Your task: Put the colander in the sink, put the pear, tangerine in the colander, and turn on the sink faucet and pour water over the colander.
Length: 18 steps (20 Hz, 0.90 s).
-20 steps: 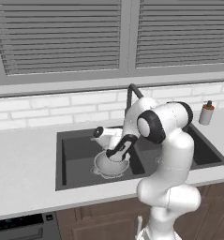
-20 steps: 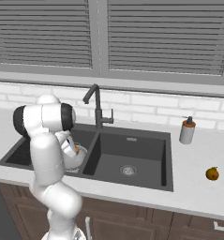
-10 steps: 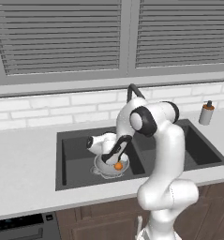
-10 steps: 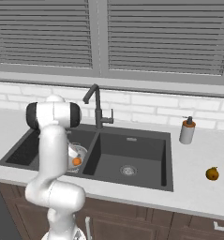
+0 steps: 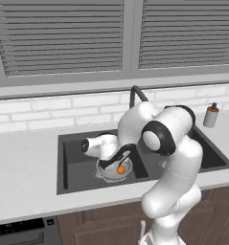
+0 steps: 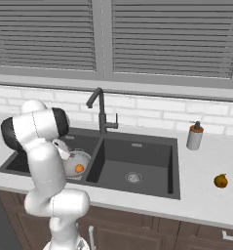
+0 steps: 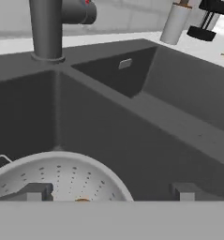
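Colander sits in the left basin of the sink, tangerine already inside it — that half of the fruit step looks done. Hand hovers low over the colander's rim, fingertips spread wide apart with nothing between them; the hand view shows the orange top of the tangerine just under them. Pear is on the table well to the right of the sink, past the soap dispenser. Step in hand: fruit into colander, tangerine dropped, pear not yet fetched. Next move calls for lifting clear of the basin, swinging right across the sink to the pear, closing on it and carrying it to the colander. Sink faucet stands behind the divider, lever untouched — no water seen.
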### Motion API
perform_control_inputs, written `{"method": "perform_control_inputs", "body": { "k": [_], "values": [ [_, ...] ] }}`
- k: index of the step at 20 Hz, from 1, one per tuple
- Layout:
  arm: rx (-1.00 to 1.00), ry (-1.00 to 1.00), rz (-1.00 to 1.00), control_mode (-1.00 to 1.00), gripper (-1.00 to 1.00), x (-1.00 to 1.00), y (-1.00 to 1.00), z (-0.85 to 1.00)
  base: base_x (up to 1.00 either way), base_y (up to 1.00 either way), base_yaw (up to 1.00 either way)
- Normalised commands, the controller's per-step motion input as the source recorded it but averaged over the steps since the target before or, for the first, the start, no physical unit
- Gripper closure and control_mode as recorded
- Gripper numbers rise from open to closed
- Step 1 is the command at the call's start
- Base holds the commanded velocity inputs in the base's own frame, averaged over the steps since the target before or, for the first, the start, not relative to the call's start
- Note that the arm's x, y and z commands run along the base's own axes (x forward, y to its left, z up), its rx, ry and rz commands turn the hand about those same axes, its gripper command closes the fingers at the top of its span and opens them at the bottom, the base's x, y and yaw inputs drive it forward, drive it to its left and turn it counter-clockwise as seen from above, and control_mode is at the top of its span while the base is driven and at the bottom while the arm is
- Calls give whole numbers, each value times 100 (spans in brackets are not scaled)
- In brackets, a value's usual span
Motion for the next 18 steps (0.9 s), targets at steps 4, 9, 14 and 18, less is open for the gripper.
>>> {"method": "perform_control_inputs", "body": {
  "k": [4,9,14,18],
  "values": [
    [33,-32,0,-100,-100,-100,-11,100,0,0,0],
    [41,-17,0,-100,-100,-85,-13,100,0,0,0],
    [38,0,0,-100,-100,-62,-11,100,0,0,0],
    [31,0,0,-100,-100,-83,-32,100,0,0,0]
  ]
}}
